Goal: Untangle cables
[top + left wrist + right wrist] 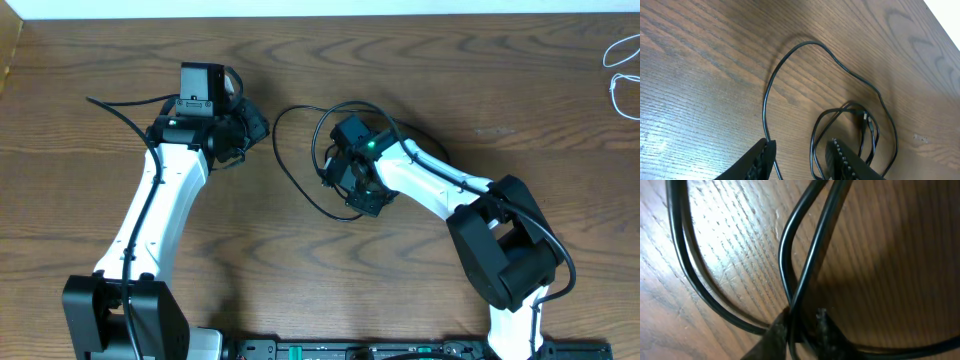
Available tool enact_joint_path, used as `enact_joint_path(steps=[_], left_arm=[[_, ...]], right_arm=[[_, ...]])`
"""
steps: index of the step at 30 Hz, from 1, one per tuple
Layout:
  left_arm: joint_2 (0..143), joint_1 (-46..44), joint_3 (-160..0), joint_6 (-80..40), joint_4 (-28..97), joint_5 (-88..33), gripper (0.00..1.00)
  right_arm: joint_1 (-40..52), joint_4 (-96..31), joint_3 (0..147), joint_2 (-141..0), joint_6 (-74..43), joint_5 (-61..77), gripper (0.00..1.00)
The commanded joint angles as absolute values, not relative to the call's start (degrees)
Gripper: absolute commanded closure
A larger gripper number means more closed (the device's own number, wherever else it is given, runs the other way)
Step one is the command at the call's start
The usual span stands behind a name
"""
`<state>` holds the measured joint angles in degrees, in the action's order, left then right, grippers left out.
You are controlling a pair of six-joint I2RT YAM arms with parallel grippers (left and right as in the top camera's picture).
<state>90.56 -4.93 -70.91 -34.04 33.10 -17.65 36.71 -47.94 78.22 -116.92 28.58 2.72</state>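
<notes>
Upper left of centre, overhead view: left hand point(801, 145), fingers point(761, 157) spread, nothing between them, the black cable point(764, 105) lying on the table well below. Centre of frame: black cable, lying in one wide loop on the wooden surface point(100, 60), with tighter coils gathered at its right side. Centre, over those coils: right hand point(801, 325), fingers point(772, 340) pinching crossed black strands. Upper right corner: white cable point(606, 57), well apart, partly cut by the frame edge.

table point(60, 60): wood, grainy, matt | blk cable point(822, 230): smooth, glossy
</notes>
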Motion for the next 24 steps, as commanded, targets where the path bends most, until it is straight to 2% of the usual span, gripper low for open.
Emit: enact_joint_path(steps=[1,2,9,17,24], left_arm=[[90.56,-4.78,-71.48,-33.01,33.39,-16.82,0.62],[90.56,-4.78,-71.48,-33.01,33.39,-16.82,0.61],[90.56,-4.78,-71.48,-33.04,33.41,-16.84,0.61],[90.56,-4.78,-71.48,-33.01,34.33,-16.82,0.62],[90.56,-4.78,-71.48,-33.01,35.35,-16.84,0.62]], right_arm=[[37.23,-48.84,75.5,-119.0,26.81,3.33,0.96],[37.23,-48.86,75.5,-119.0,26.76,3.33,0.99],[35.86,-52.53,80.09,-117.6,20.58,4.27,0.99],[30.22,-62.94,100.84,-110.56,20.62,11.6,0.99],[20.99,-67.68,116.33,-105.19,18.15,15.4,0.99]])
